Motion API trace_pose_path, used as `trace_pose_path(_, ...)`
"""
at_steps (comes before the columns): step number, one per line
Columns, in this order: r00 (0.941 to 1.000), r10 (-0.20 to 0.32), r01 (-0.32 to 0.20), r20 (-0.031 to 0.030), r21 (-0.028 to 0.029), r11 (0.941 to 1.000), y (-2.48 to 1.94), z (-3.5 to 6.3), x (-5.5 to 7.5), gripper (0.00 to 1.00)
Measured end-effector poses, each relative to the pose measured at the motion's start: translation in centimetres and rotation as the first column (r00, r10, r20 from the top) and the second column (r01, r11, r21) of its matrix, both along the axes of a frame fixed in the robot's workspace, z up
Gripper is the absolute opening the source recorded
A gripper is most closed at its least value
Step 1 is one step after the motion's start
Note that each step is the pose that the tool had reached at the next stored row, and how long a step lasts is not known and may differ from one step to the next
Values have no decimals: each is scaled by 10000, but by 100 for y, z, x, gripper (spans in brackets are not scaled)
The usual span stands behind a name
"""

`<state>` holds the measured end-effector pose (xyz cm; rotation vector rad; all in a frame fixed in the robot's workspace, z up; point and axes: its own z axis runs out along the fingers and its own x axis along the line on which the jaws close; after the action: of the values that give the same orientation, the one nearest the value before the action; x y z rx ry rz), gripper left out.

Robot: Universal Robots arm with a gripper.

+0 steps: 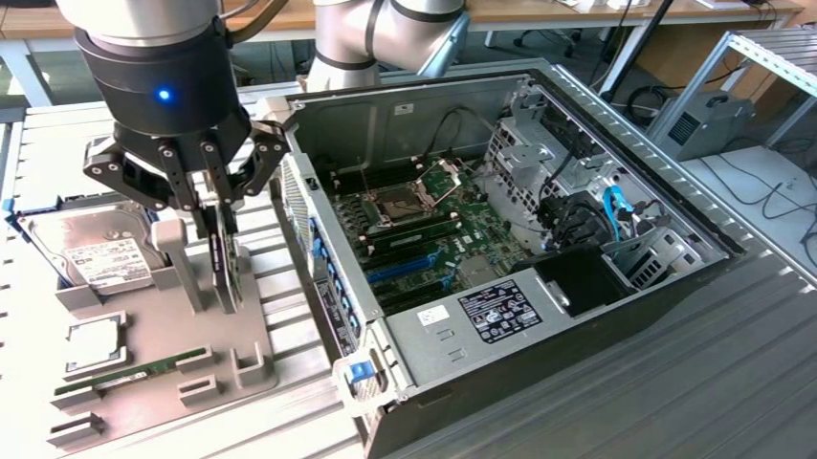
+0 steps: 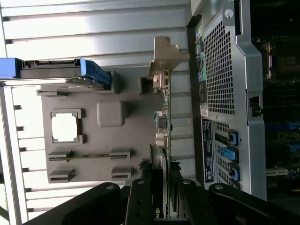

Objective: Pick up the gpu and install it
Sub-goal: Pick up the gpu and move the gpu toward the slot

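The gpu, a thin black card, stands on edge over the grey parts tray at the exterior view's left. My gripper comes down from above and is shut on the card's upper edge, one finger on each side. In the wrist view the gpu runs edge-on away from my gripper, with its silver bracket at the far end. Its lower edge sits at the tray's holder; whether it still touches the holder I cannot tell. The card hangs just beside the open computer case.
On the tray lie a silver hard drive in blue rails, a square chip and a green memory stick. The case's motherboard shows blue slots. Its perforated rear panel stands close beside the card.
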<state>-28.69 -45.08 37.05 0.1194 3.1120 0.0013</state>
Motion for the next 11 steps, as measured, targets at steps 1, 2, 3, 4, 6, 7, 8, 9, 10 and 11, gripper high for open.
trace_pose_path(1,10000,0,0,0,0,10000,0,3,0,26)
trace_pose_path(2,10000,0,0,0,0,10000,0,5,0,26)
trace_pose_path(3,10000,0,0,0,0,10000,0,8,0,26)
trace_pose_path(4,10000,0,0,0,-1,10000,0,11,0,26)
trace_pose_path(6,10000,0,0,0,-1,10000,0,15,0,26)
trace_pose_path(7,10000,0,0,0,-1,10000,0,17,0,26)
trace_pose_path(8,10000,0,0,0,-1,10000,0,19,0,26)
trace_pose_path(9,10000,0,0,0,0,10000,0,21,0,26)
trace_pose_path(10,10000,-1,1,0,0,10000,0,23,0,26)
trace_pose_path(11,10000,0,0,-1,-1,10000,0,25,0,26)
